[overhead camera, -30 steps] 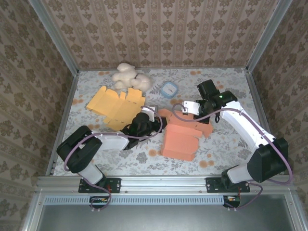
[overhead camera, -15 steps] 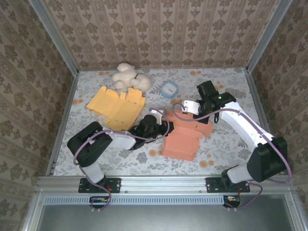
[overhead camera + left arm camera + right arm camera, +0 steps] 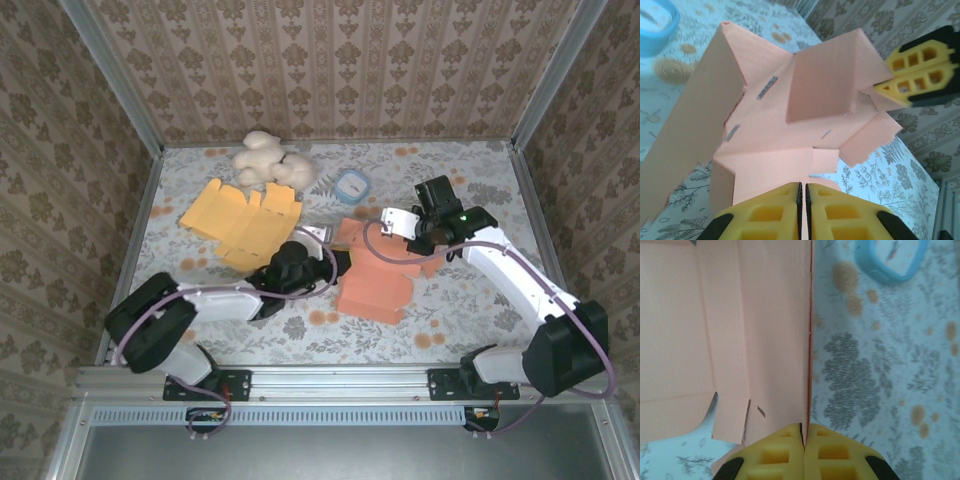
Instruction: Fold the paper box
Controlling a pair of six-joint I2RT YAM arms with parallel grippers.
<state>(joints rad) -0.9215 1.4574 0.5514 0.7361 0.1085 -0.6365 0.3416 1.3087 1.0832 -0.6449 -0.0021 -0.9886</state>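
The paper box [image 3: 372, 278] is salmon-orange card, partly folded, with loose flaps, lying mid-table. My left gripper [image 3: 337, 263] is at its left side, nearly shut on nothing; in the left wrist view the yellow fingers [image 3: 765, 212] are empty, with the paper box [image 3: 790, 125] beyond them. My right gripper [image 3: 413, 240] holds the box's far right corner. In the right wrist view the right gripper [image 3: 804, 434] is shut on the thin edge of an upright panel of the paper box [image 3: 740, 330]. The right fingers [image 3: 912, 82] also appear in the left wrist view.
A flat yellow card box [image 3: 243, 220] lies left of the arms' work area. A white plush toy [image 3: 270, 160] sits at the back. A small blue-rimmed dish [image 3: 352, 186] [image 3: 892, 257] stands just behind the orange box. Walls close the table on three sides.
The left arm's elbow has swung out and back to the left while its gripper is off the box. The right gripper has turned slightly, and the box has turned a little.
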